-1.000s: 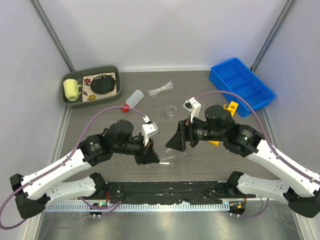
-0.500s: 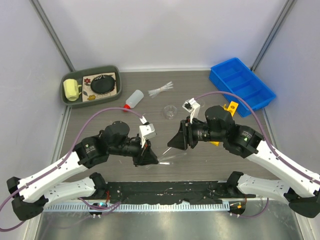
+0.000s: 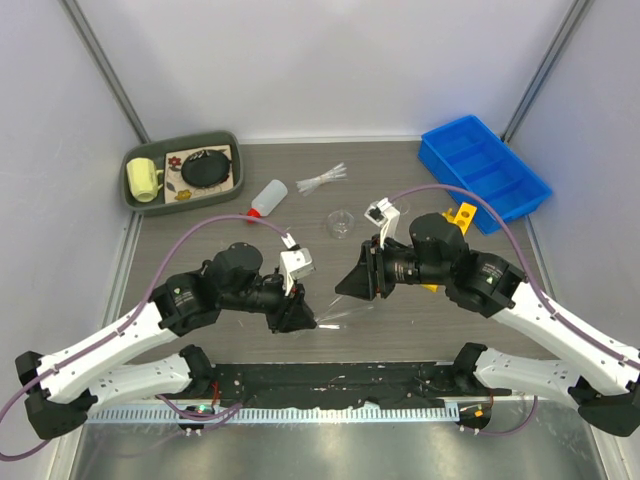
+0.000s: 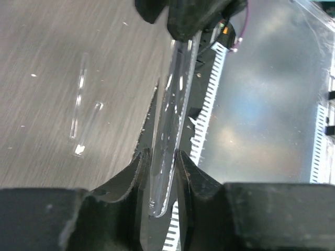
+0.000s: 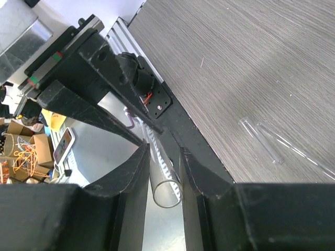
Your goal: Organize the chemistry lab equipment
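Now | L claw (image 4: 159, 158), R claw (image 5: 165, 157) on tube (image 4: 176, 86) | loose tubes (image 4: 78, 104) beside

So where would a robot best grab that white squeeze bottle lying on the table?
Probably around the middle of the white squeeze bottle, coming down from above. It lies on its side, red cap toward the arms, so fingers should straddle it crosswise to its length. The narrower cap end could slip. The left gripper and right gripper both hold a clear tube.
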Robot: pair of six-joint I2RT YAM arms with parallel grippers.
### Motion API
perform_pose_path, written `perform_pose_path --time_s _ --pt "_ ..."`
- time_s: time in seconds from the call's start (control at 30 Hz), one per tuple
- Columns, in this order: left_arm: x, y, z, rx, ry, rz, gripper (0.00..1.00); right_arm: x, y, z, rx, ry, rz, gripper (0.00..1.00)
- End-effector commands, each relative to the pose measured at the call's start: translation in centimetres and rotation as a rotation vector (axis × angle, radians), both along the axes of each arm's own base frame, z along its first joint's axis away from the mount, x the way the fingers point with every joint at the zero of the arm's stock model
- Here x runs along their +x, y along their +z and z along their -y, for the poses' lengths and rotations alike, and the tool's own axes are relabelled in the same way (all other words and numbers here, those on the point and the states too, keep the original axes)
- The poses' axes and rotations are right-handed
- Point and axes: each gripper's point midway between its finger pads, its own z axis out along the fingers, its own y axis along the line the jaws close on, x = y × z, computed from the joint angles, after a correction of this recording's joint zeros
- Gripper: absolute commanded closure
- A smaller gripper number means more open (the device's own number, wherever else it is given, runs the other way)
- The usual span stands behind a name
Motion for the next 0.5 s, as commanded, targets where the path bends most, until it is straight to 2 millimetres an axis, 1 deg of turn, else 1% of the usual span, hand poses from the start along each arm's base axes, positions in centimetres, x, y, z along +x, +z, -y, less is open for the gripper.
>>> perform_pose_path --time_s 0.0,0.03,0.07,0.1,0.13,0.17,0.2,0.23,0.27,0.3,0.33,0.37,0.4,0.43,0.47 --pt "2.0 2.0 0.5 -0.054 0.095 0.054 0.68 0.1 0.7 0.3 0.006 -0.021 0.028 0.86" --pt "2.1 2.2 0.5 -0.059 0.105 0.054 0.56 0.4 0.6 0.3 -0.006 -0.036 0.029 0.87" --pt "2.5 2.8 0.4 -0.072 0.131 0.069 0.46 0.7 0.6 0.4 -0.016 -0.05 0.028 0.87" --pt "2.8 3.1 0.3 -0.077 0.15 0.077 0.34 1.3 0.6 0.8 -0.035 -0.089 0.039 0.87" --pt "3.0 3.5 0.1 -0.081 0.17 0.085 0.29 1.8 0.3 0.8 -0.058 -0.108 0.036 0.88" --pt "3.9 4.0 -0.3 -0.085 0.225 0.113 0.24 2.3 0.7 0.9 -0.064 -0.132 0.047 0.88" --pt "4.3 4.3 -0.6 -0.087 0.252 0.125 0.2 3.0 0.3 1.4 -0.102 -0.178 0.049 0.9" --pt "4.7 4.4 -0.9 -0.084 0.278 0.137 0.2 3.6 0.2 1.7 -0.127 -0.21 0.053 0.91" --pt "5.3 4.6 -1.2 -0.081 0.313 0.153 0.19 4.3 0.5 1.7 -0.146 -0.239 0.06 0.91" --pt "6.0 4.8 -1.8 -0.079 0.363 0.179 0.19 5.2 0.0 2.7 -0.199 -0.3 0.068 0.91" --pt "6.4 4.9 -2.1 -0.074 0.391 0.193 0.19 5.9 0.1 3.1 -0.223 -0.342 0.081 0.91" --pt "6.8 4.8 -2.4 -0.07 0.413 0.202 0.19 6.4 0.4 3.4 -0.249 -0.369 0.084 0.91" --pt "7.4 4.8 -3.0 -0.066 0.454 0.22 0.19 7.7 0.5 4.2 -0.28 -0.441 0.11 0.91" --pt "7.5 4.7 -3.0 -0.065 0.461 0.224 0.19 8.2 0.6 4.6 -0.301 -0.476 0.119 0.91" --pt "7.6 4.5 -3.2 -0.061 0.471 0.226 0.19 9.6 1.4 5.6 -0.347 -0.553 0.144 0.91"
